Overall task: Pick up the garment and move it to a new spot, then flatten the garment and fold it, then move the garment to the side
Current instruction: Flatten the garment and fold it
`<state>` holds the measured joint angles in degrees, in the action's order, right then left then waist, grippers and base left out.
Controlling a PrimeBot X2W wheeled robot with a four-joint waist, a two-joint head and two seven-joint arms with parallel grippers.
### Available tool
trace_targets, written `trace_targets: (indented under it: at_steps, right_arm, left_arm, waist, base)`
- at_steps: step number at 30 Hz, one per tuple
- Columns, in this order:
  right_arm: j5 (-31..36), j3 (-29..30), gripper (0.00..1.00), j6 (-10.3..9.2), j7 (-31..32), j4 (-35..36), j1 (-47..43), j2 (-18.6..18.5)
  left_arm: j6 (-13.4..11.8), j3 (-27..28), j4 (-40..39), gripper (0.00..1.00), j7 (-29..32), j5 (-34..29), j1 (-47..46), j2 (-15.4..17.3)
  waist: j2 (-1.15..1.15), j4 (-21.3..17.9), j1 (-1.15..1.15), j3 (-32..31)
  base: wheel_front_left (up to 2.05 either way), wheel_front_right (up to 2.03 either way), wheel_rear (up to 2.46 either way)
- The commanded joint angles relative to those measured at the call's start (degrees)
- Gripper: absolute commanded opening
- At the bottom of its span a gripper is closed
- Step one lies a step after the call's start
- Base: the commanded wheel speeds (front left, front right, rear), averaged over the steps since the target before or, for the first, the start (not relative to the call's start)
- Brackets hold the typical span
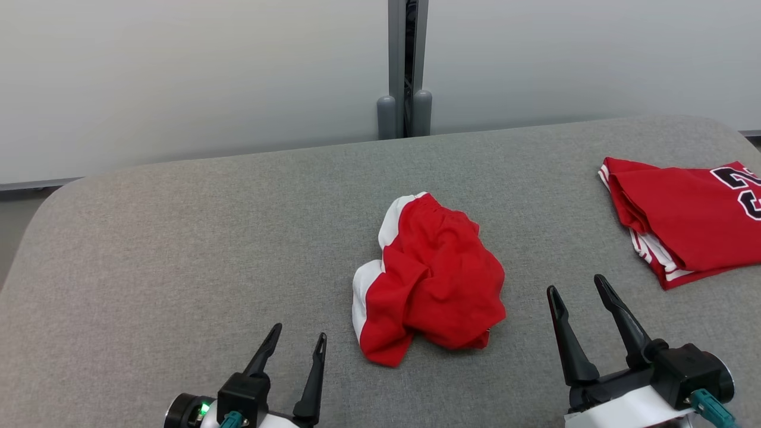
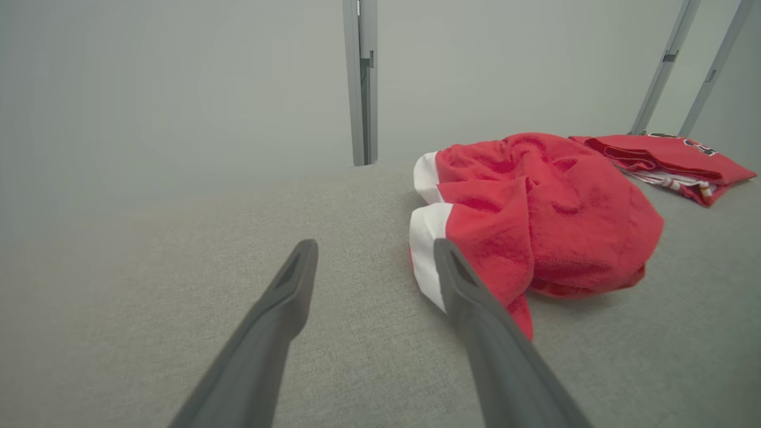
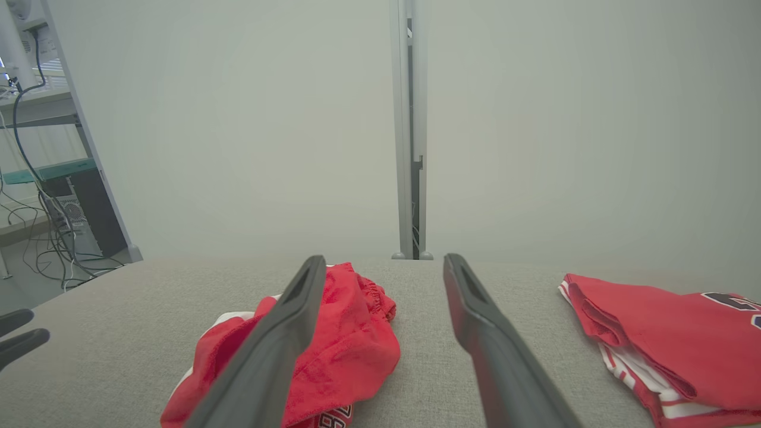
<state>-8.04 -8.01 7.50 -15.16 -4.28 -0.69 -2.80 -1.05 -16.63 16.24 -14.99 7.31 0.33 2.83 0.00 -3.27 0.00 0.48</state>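
A crumpled red garment with white side panels (image 1: 433,278) lies in a heap at the middle of the grey padded table (image 1: 178,249). In the left wrist view the garment (image 2: 535,214) sits just right of my fingers, its white edge behind the right fingertip. My left gripper (image 1: 295,339) stands open near the table's front edge, left of the heap and apart from it. My right gripper (image 1: 578,288) is open too, right of the heap, with nothing between its fingers. The right wrist view has the garment (image 3: 351,339) behind its left finger.
A folded red jersey with white trim and dark numerals (image 1: 684,223) lies at the table's right edge. A grey post (image 1: 405,71) rises behind the table against pale wall panels. Bare table stretches wide to the left. A desk with cables (image 3: 35,178) stands beyond the left side.
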Motion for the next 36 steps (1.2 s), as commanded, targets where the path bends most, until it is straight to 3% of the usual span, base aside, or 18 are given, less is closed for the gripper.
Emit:
trace_targets:
  at_steps: [1,17,30,34,35,36]
  right_arm:
    - [0.3,0.2,1.0,-0.02,0.0,0.3,0.3,-0.2]
    - [-0.7,-1.0,1.0,-0.02,0.0,1.4,4.5,-0.9]
    - [-1.2,-2.2,1.0,-0.02,0.0,1.0,6.2,-1.4]
    - [-1.4,-2.3,1.0,-0.02,0.0,1.1,6.3,-1.3]
    - [-1.5,-2.2,1.0,-0.02,0.0,1.2,6.3,-1.2]
    - [-1.6,-2.1,1.0,-0.02,0.0,1.3,6.2,-1.2]
  left_arm:
    - [0.4,-0.7,1.1,1.0,-0.2,0.9,-1.4,0.2]
    - [5.2,-10.9,16.9,1.0,4.9,12.3,-16.0,0.2]
    - [0.3,-13.1,25.5,1.0,4.9,14.4,-22.9,0.2]
    - [0.0,-13.6,29.0,1.0,6.9,15.2,-24.3,0.2]
    - [0.0,-13.9,29.8,0.31,7.6,15.3,-24.8,0.2]
    - [0.0,-14.0,30.3,0.0,7.9,15.6,-25.1,0.2]
  waist:
    - [0.0,-0.4,0.0,0.4]
    - [0.0,-4.3,0.0,7.8]
    - [0.0,-7.4,0.0,9.0]
    - [0.0,-8.4,0.0,9.4]
    - [0.0,-8.6,0.0,9.5]
    - [0.0,-8.7,0.0,9.6]
  base:
    - [0.0,0.0,0.0]
    - [0.0,0.0,0.0]
    - [0.0,0.0,0.0]
    - [0.0,0.0,0.0]
    - [0.0,0.0,0.0]
    - [0.0,0.0,0.0]
